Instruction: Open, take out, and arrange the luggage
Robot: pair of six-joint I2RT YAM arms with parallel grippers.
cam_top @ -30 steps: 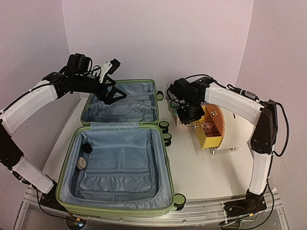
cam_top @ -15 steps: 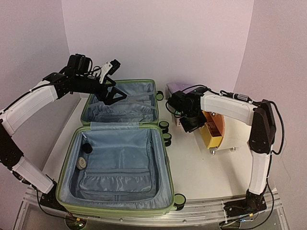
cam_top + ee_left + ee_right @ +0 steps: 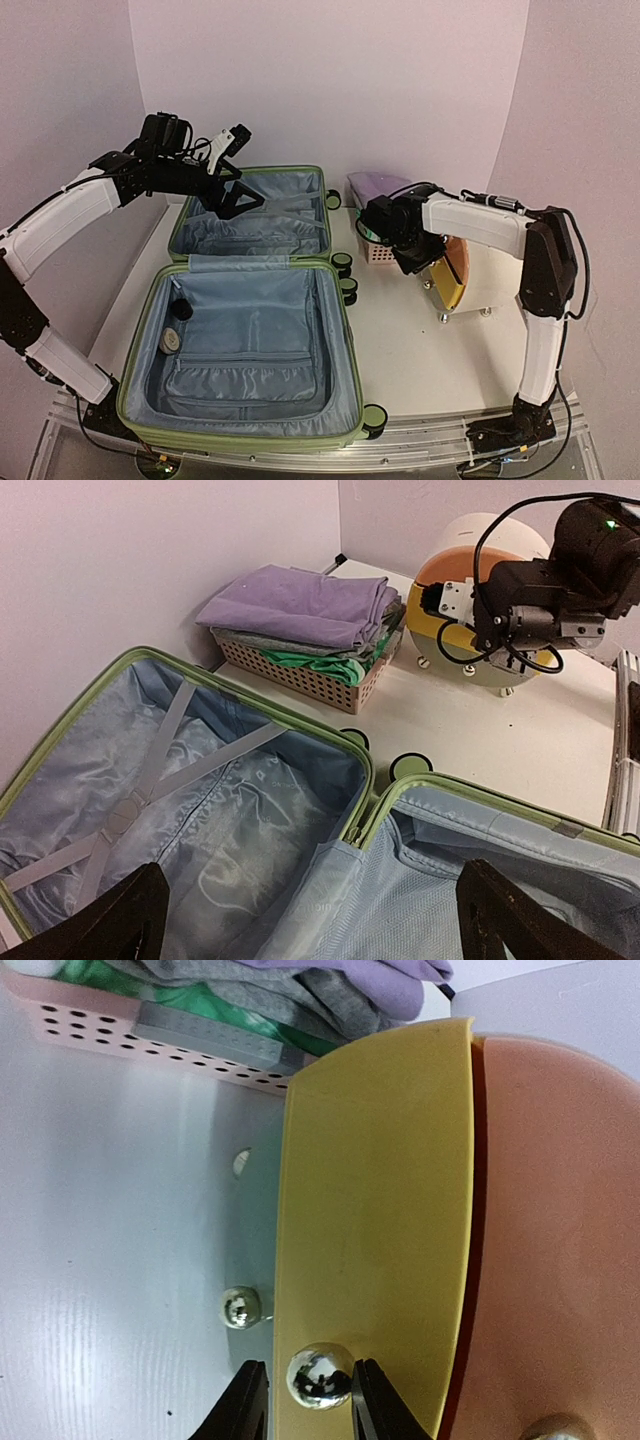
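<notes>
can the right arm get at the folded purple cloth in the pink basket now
Probably not yet: the right gripper is shut on the silver ball knob of the yellow panel. Once it lets go, the folded purple cloth lies uncovered nearby.

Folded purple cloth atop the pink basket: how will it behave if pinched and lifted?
Likely floppy: the folded purple cloth droops at its edge. Probably light, thin fabric. Being stacked loose in the pink perforated plastic basket, it may unfold when lifted.

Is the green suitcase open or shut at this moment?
Open. The luggage lies with both halves flat, insides facing up, and the crossed straps of the far half are visible.
</notes>
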